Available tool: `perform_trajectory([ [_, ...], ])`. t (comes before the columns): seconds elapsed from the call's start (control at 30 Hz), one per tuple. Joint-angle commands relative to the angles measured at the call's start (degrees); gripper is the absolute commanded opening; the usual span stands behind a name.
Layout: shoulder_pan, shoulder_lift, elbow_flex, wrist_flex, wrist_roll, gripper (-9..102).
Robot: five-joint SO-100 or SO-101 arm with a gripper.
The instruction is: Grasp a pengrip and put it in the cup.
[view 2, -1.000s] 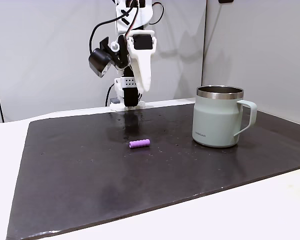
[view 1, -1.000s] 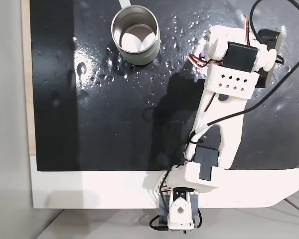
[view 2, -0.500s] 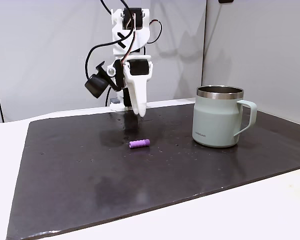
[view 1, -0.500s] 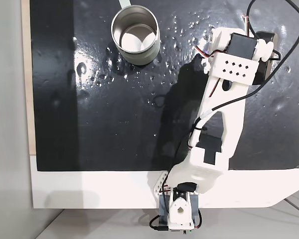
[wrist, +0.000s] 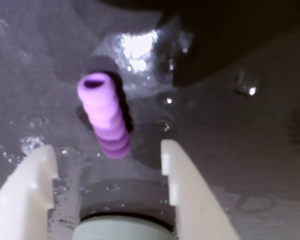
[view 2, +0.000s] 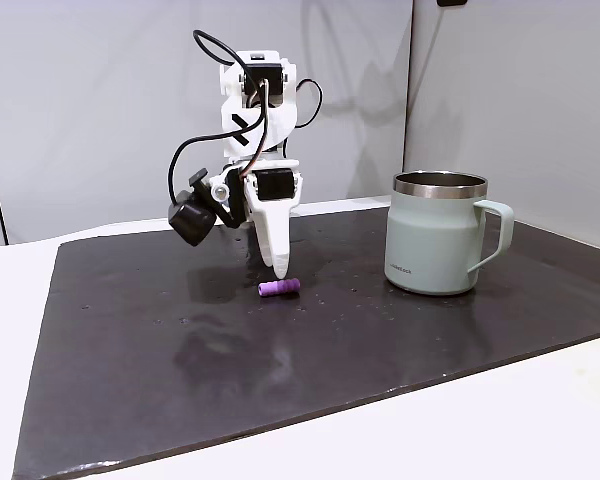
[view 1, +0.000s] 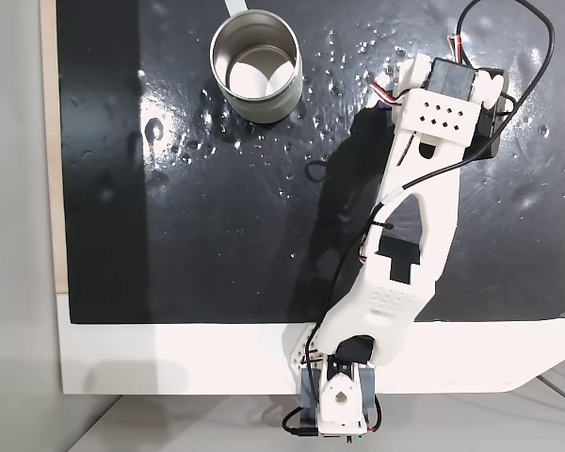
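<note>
The pengrip (wrist: 104, 117), a small light-purple ribbed tube, lies on the black mat (view 2: 160, 350) just ahead of my gripper (wrist: 107, 148). Both white fingers (wrist: 30, 187) stand apart, and the tube's near end sits between their tips. In a fixed view from the side, the gripper (view 2: 278, 268) points down with its tip right above the pengrip (view 2: 279, 287). The cup (view 2: 435, 245), pale green with a steel rim and a handle, stands upright to the right. From above, the cup (view 1: 256, 64) is at the mat's far left and my arm (view 1: 424, 179) covers the pengrip.
The black mat (view 1: 169, 217) is glossy and speckled with bright spots. It lies on a white table (view 1: 169, 358), with the arm's base (view 1: 339, 400) at the near edge. A black camera (view 2: 192, 222) and loose cables hang off the wrist.
The arm has reached out and lowered. The gripper came down from high above the mat to just over the pengrip. Pengrip and cup have not moved.
</note>
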Motion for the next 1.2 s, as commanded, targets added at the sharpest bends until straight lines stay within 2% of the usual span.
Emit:
perform_trajectory([
  [0.0, 0.3, 0.2, -4.4, -1.4, -0.9, 21],
  [0.33, 0.5, -2.6, -4.9, -3.3, -2.9, 19],
  [0.57, 0.6, -3.5, -4.9, -3.3, -4.0, 6],
  [0.77, 1.1, -3.8, -4.9, -3.4, -4.8, 1],
  [1.17, 0.4, 5.6, -7.8, 2.2, -4.7, 1],
])
